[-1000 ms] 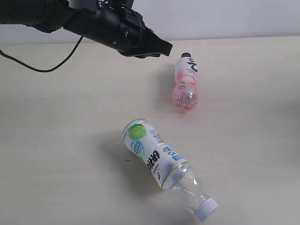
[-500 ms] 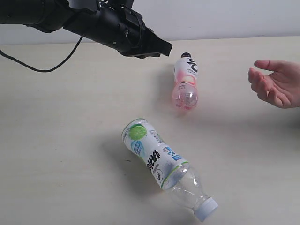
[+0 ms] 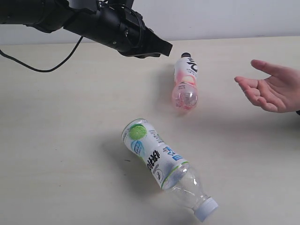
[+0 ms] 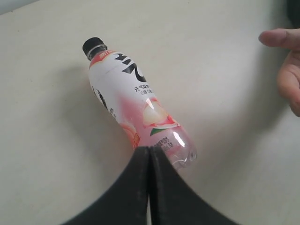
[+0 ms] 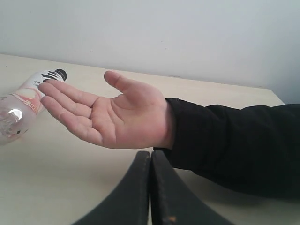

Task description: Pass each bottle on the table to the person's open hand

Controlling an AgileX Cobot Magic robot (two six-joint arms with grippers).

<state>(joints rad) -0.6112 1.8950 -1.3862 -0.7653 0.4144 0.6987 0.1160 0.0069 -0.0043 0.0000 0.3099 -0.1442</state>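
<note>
Below and just beyond left end effector (pressed together, empty): pink bottle, on its side on table, cap toward far edge, probably not touching. Open hand well right.

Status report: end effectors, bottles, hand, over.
Both shut, empty: left end effector near pink bottle, right end effector facing open hand. Lime bottle also lying on table. Nothing between pink bottle and hand.
</note>
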